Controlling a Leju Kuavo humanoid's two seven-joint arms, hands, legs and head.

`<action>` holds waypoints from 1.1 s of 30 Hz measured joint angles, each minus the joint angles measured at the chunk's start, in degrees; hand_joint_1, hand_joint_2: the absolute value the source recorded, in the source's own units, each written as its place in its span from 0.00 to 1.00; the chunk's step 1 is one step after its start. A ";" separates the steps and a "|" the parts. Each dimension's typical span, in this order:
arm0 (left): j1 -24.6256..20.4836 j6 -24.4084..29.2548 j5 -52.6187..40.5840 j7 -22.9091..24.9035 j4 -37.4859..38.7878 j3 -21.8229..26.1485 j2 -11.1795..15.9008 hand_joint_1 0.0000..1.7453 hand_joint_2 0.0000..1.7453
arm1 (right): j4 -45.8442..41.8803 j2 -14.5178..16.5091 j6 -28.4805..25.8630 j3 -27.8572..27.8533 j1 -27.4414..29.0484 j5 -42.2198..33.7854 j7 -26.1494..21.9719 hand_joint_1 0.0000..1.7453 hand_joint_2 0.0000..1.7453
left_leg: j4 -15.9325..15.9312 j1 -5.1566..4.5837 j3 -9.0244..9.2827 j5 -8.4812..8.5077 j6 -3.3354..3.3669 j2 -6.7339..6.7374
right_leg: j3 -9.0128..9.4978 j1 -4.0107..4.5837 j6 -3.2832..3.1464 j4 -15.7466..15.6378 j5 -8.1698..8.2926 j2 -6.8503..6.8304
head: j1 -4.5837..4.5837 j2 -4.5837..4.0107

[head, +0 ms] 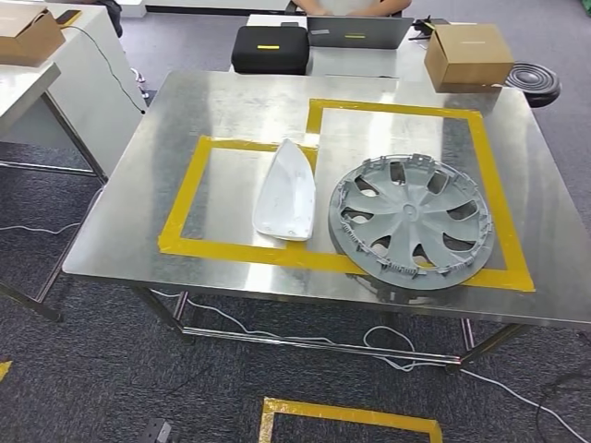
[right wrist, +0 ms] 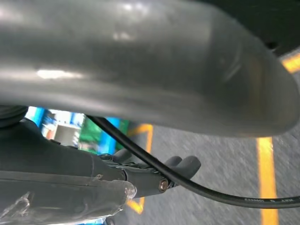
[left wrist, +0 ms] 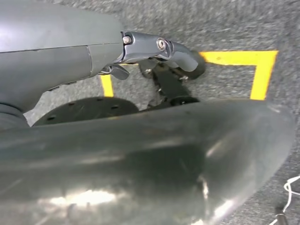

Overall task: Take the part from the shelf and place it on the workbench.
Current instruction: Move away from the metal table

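Shiny metal bench (head: pixel 209 101) straight ahead, marked with two boxes of yellow tape (head: pixel 183 189). Lying flat inside the left box: a white plastic part (head: pixel 285 192), curved like a shell. Lying flat in the right box, just beside it: a grey wheel cover (head: pixel 411 220), with its near edge resting on the tape.

Left hand (left wrist: pixel 166 65) hanging low over the floor, fingers loose and apart, holding nothing. Right hand (right wrist: pixel 166 171) hanging low too, fingers stretched out, holding nothing, with a black cable (right wrist: pixel 219 197) running past it.

Looks like the placing is done for both parts, since both rest on the bench and both hands are free. Hard to tell which of the two is the part meant by the task. Maybe nothing left to do, or maybe one more trip to the shelf.

Behind the bench: a brown cardboard box (head: pixel 468 53), a black case (head: pixel 271 48) and a laptop (head: pixel 356 33), with a person (head: pixel 348 5) sitting at the far side. Below: grey carpet (head: pixel 104 369), a white cable (head: pixel 391 346) under the bench, and more yellow tape on the floor (head: pixel 348 415).
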 joint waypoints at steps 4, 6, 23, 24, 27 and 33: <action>-0.29 4.13 -0.21 -2.92 -0.43 -0.27 -0.86 0.00 0.00 | 3.57 -1.08 -13.04 3.94 -0.86 12.12 -20.51 0.00 0.00 | -0.66 0.03 0.27 1.00 0.81 0.29 | -0.11 -0.32 0.77 -0.10 0.27 0.14 | -0.05 0.00; -0.33 4.93 -0.67 -3.63 -0.71 -0.41 -1.17 0.00 0.00 | 3.86 -1.46 -14.31 4.63 -1.13 13.02 -24.10 0.00 0.00 | -1.09 0.32 0.39 1.32 0.97 0.53 | -0.29 -0.32 0.85 0.04 -0.01 0.20 | -0.05 0.00; -0.62 6.48 7.78 -4.03 -8.50 1.96 -5.60 0.00 0.00 | 12.73 -3.25 -10.97 2.09 -4.94 14.99 -26.37 0.00 0.00 | 3.61 1.02 -3.11 -1.18 -2.16 0.59 | 3.42 -0.38 -1.60 0.04 -2.63 0.10 | -0.11 0.00; -0.69 6.45 7.82 -3.54 -8.85 2.53 -5.69 0.00 0.00 | 13.26 -3.11 -10.25 2.02 -4.97 15.40 -25.09 0.00 0.00 | 7.09 1.02 -4.29 -4.14 -2.28 0.59 | 2.83 -0.31 -1.86 0.05 -2.06 0.09 | -0.23 0.00; -0.73 6.34 7.24 -3.16 -9.54 3.01 -5.74 0.00 0.00 | 14.76 -2.66 -8.47 1.76 -4.97 16.31 -22.18 0.00 0.00 | 15.61 0.96 -5.78 -8.65 -2.19 0.59 | 0.66 0.01 -2.05 0.11 -0.48 0.02 | -0.35 0.00; -1.38 6.46 6.92 -3.16 -10.23 3.31 -5.76 0.00 0.00 | 16.08 -1.94 -7.68 1.21 -5.30 16.69 -21.31 0.00 0.00 | -1.22 0.20 7.27 -4.56 -0.65 0.50 | -1.92 0.39 -0.93 0.18 2.38 0.11 | -0.44 0.01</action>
